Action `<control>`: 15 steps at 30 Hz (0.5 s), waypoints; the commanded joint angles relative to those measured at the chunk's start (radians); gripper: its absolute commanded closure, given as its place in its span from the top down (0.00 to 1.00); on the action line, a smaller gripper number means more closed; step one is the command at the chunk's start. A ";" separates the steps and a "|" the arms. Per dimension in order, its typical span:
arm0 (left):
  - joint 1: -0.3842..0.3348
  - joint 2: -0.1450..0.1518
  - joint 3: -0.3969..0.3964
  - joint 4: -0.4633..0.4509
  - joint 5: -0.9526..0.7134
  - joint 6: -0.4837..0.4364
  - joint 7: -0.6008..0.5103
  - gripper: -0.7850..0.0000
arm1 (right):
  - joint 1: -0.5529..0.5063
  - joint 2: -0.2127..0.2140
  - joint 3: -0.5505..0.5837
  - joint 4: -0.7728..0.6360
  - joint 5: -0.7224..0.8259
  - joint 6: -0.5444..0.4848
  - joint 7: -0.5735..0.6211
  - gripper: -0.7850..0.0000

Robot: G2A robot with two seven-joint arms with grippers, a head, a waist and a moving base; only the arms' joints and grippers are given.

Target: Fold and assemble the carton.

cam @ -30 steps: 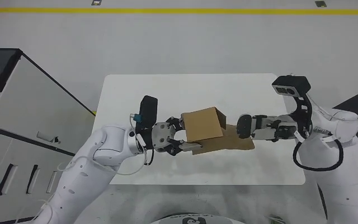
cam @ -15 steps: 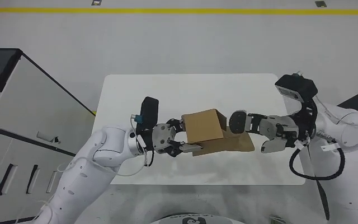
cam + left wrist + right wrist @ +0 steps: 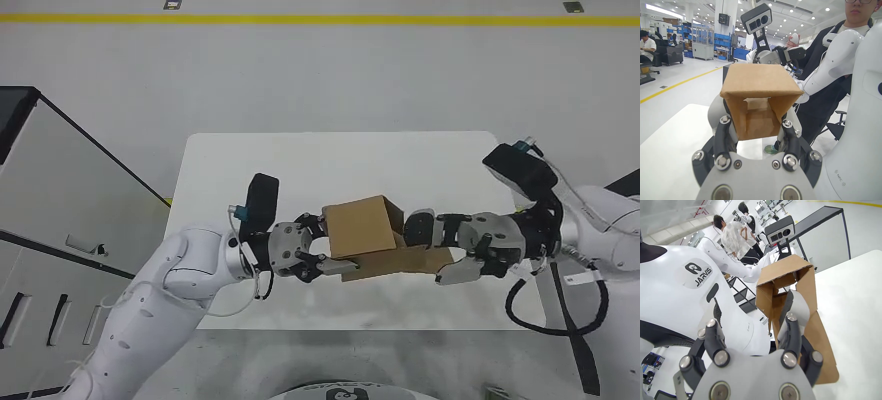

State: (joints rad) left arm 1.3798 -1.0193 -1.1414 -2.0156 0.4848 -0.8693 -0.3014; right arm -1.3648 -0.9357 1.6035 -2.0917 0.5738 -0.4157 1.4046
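Note:
A brown cardboard carton point(image 3: 360, 226), opened into a square tube, hangs just above the white table point(image 3: 300, 170). My left gripper point(image 3: 322, 250) is shut on it, one finger on each side wall point(image 3: 789, 121). A long flap point(image 3: 405, 262) sticks out of the carton's other end, low over the table. There my right gripper point(image 3: 438, 248) stands open. One finger point(image 3: 797, 306) rests against the carton's open mouth point(image 3: 785, 283) and the flap point(image 3: 817, 344); the other finger is spread wide, off the cardboard.
A black-framed cabinet point(image 3: 60, 170) stands off the table's left side. The far half of the table and its near-right corner point(image 3: 500, 300) are bare. A yellow floor line point(image 3: 320, 18) runs beyond the table.
The right gripper has turned and moved in toward the carton's open end, its finger now at the mouth. The left gripper and carton have barely shifted.

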 commanded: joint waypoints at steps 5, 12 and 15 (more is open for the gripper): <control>0.001 0.002 -0.001 -0.002 -0.020 -0.010 -0.009 0.00 | -0.015 0.021 -0.004 -0.004 -0.028 -0.017 -0.017 0.57; 0.002 0.003 0.000 -0.003 -0.031 -0.013 -0.018 0.00 | -0.022 0.045 -0.023 -0.015 -0.032 -0.036 -0.036 0.45; 0.004 0.004 0.002 -0.006 -0.034 -0.012 -0.026 0.00 | -0.021 0.055 -0.036 -0.020 -0.028 -0.043 -0.043 0.40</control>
State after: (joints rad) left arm 1.3831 -1.0160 -1.1404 -2.0203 0.4514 -0.8816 -0.3243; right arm -1.3871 -0.8838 1.5716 -2.1116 0.5441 -0.4569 1.3634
